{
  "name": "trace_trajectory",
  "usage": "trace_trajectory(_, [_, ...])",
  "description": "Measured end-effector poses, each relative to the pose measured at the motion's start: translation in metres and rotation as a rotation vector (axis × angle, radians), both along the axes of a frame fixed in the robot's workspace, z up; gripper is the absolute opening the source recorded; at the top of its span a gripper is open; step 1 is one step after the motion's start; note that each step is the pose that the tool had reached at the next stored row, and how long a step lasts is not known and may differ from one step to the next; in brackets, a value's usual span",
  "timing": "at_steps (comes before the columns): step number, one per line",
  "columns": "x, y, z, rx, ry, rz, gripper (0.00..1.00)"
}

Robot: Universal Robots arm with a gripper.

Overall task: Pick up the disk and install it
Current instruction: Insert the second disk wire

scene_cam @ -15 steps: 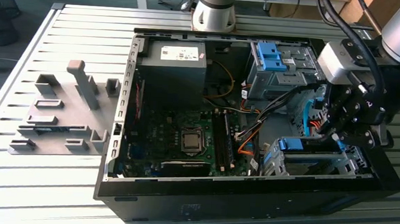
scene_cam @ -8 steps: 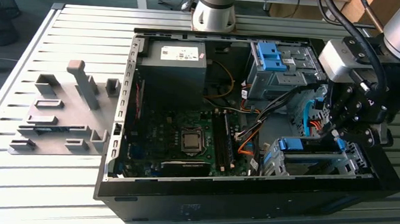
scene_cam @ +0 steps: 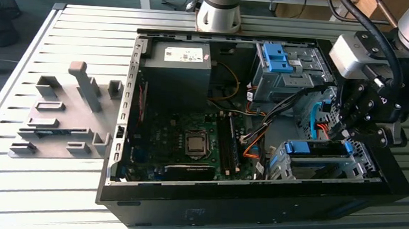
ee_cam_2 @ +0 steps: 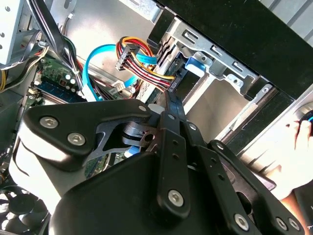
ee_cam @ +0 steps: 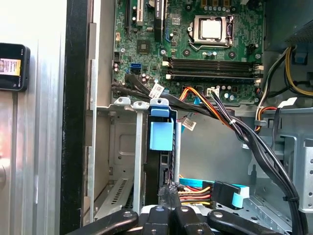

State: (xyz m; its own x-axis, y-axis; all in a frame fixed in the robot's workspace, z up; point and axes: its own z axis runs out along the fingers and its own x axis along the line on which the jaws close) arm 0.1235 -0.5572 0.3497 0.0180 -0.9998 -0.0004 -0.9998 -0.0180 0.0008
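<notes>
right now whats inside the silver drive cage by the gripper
A blue-framed disk stands on edge in the silver drive cage, with the gripper at its end. The bay beside it looks empty. Its label is hidden.

matt black tool (ee_cam_2: pixel 168 105), ribbed metal table (scene_cam: pixel 57 190)

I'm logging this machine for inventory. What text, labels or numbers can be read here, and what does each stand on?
No text is legible.
White sticker on the grey power supply box: print too small to read.
White cable tags near the motherboard: blurred.
Yellow label on the dark device outside the case: blurred.
Motherboard markings: too small to read.
</notes>
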Motion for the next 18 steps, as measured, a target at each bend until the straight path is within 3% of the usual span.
trace_trajectory(9, [0.0000, 0.0000, 0.0006, 0.0001, 0.0001, 0.000, 0.11])
trace_trajectory(15, [-0.0055, 0.0000, 0.0011, 0.0000, 0.0001, 0.000, 0.11])
trace_trajectory(18, [-0.0056, 0.0000, 0.0076, 0.0000, 0.0000, 0.000, 0.11])
